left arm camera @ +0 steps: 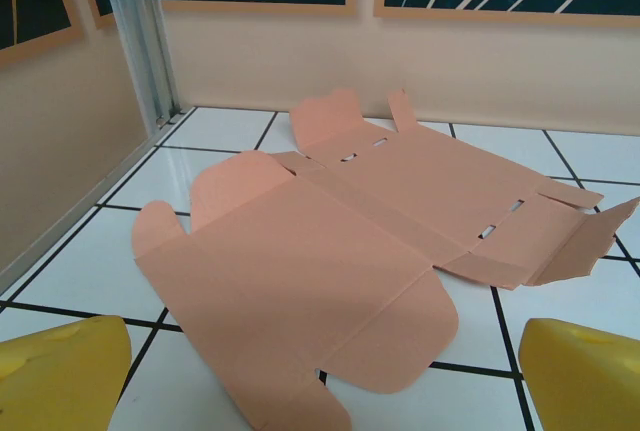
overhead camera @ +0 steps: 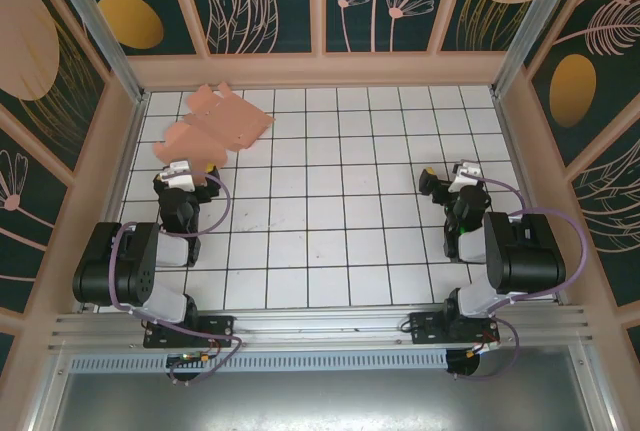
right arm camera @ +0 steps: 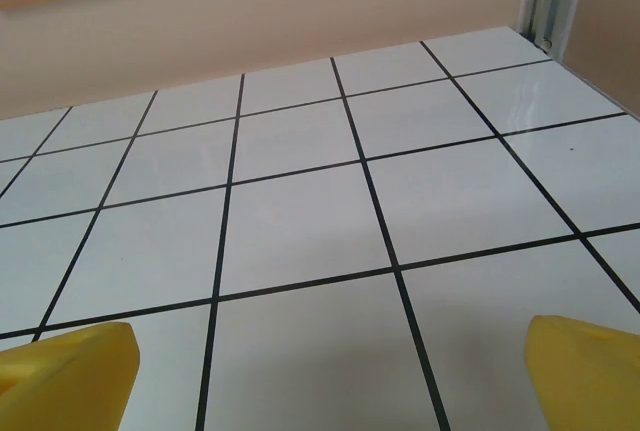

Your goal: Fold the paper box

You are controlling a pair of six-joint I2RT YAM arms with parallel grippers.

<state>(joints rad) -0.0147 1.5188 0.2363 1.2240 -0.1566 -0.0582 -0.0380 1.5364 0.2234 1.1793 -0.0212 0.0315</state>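
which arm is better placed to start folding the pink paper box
Left. The paper box lies flat and unfolded in the far-left corner, just ahead of the open left gripper. The right gripper, also open, sits across the table, well away from the sheet.

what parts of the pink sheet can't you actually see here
- Top view: the near edge of the paper box is covered by the left gripper.
- Left wrist view: its nearest flap is cut off by the bottom edge.
- Top view: its slots are too small to see.
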